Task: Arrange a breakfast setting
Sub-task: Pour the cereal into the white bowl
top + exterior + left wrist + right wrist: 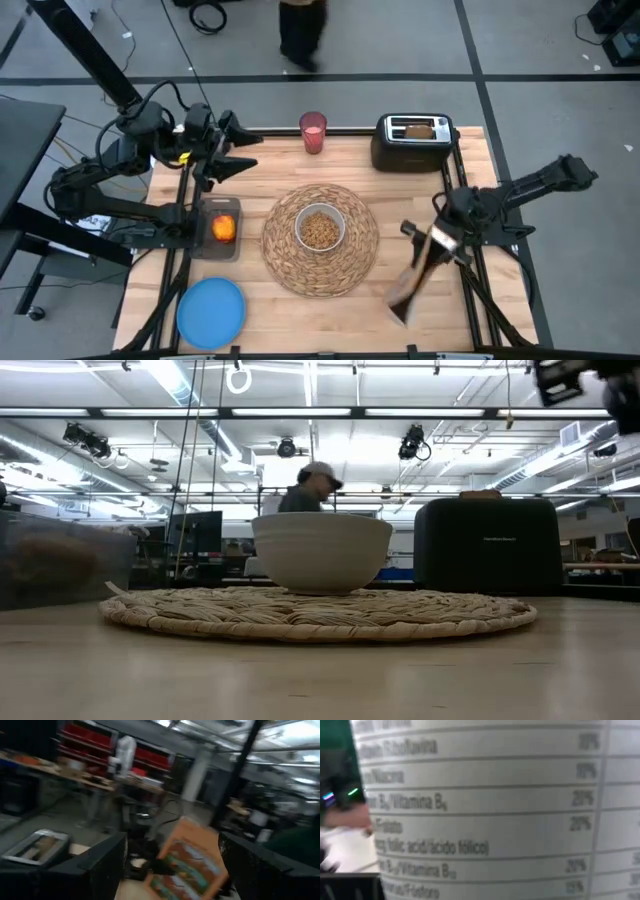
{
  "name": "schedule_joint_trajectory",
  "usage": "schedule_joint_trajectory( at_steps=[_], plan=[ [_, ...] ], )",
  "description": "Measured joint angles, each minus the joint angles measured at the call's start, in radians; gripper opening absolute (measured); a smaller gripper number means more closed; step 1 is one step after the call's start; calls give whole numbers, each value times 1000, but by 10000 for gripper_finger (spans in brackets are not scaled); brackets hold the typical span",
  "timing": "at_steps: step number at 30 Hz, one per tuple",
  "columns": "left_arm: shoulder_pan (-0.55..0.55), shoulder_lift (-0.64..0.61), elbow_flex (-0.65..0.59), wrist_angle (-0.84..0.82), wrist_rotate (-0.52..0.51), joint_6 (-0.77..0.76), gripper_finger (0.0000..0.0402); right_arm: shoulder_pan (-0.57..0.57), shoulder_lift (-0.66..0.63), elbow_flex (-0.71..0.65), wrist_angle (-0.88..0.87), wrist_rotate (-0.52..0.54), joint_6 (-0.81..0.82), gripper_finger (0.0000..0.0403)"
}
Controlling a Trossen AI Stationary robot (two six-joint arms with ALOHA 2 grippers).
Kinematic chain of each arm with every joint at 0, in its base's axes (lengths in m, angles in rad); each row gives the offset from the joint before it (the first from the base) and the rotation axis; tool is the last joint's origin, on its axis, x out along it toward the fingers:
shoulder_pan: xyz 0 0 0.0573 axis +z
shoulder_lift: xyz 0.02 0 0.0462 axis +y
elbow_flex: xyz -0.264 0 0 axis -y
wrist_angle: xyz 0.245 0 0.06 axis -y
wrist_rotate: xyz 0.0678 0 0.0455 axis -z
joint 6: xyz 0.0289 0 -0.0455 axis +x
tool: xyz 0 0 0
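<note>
A small white bowl (320, 230) with cereal in it sits on the round woven placemat (285, 262) at the table's middle; both show in the low view (320, 550), (320, 615). A pink cup (313, 132) stands at the far edge. An orange-coloured fruit (224, 229) lies in a grey tray at the left. A blue plate (211, 311) lies near left. A toast slice (420, 128) sticks up from the black toaster (412, 143). My right gripper (435, 240) is shut on the orange cereal box (412, 278), right of the placemat. My left gripper (238, 150) is open and empty at the far left. The spoon is out of view. My right gripper holds the cereal box by its end nearest the arm (428, 248), coming from the table's right side. The box is tilted and lifted off the table. Its printed nutrition panel (485, 810) fills the wrist view and hides the fingers, so the kind of hold does not show.
The grey tray (218, 243) lies just left of the placemat. The toaster (488, 545) stands far right of the bowl. A person (310, 485) is in the room beyond the far edge. Bare wood lies at the near edge between the plate and the box.
</note>
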Motion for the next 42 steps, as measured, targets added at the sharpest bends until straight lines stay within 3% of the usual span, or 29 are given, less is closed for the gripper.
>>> schedule_joint_trajectory(
  at_steps=[5, 13, 20, 28, 31, 33, 38, 42],
  plan=[
    [-11, 0, 0, 37, 128, -26, 318, 114, 48, -65, 138, -2, -57, 163],
    [-8, -2, 0, 29, 140, -17, 318, 279, 144, -68, 176, -34, -176, 163],
    [-8, 0, 0, 22, 138, -26, 318, 294, 169, -100, 142, 4, -282, 163],
    [-8, 0, 0, 14, 104, -16, 318, 296, 133, -158, 153, 1, -213, 163],
    [-8, 0, 0, 14, 103, -22, 318, 303, 130, -163, 159, 44, -137, 163],
    [-8, 0, 0, 13, 103, -12, 318, 315, 130, -162, 159, 97, -94, 180],
    [3, 0, 0, 11, 104, 9, 318, 346, 129, -134, 102, 120, -58, 273],
    [16, 0, 0, -5, 104, 8, 318, 364, 108, -90, 5, 118, -17, 306]
  ],
)
